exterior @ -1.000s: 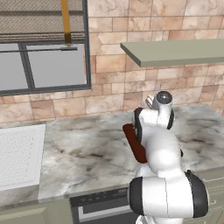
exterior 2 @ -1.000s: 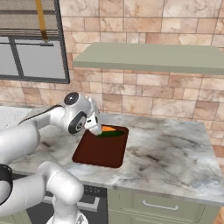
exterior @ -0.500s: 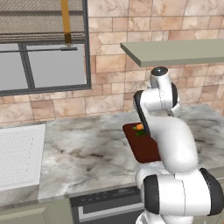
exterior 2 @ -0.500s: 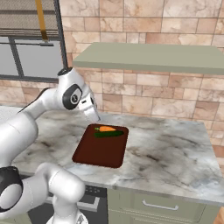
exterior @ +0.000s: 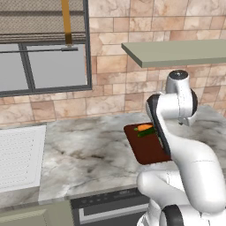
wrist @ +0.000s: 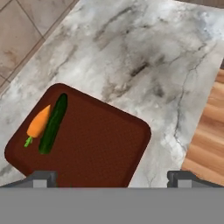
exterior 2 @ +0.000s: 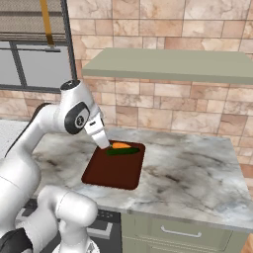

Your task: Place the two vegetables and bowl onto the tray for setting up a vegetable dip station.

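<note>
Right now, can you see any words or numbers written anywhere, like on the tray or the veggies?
None: no words, numbers, labels or signs can be read in these pictures.
The tray is plain dark reddish-brown.
The carrot and cucumber lying on it carry no stickers.
The marble counter shows only grey veins.

one tray [wrist: 100, 144], one carrot [wrist: 38, 123], one cucumber [wrist: 53, 123]

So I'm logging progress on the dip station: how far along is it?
Done: the tapered orange carrot and the dark green cucumber lie side by side on the dark reddish-brown rectangular tray. In hand: nothing; the pincer is open and raised above the tray. Left: the bowl, which is not on the tray yet.
</note>
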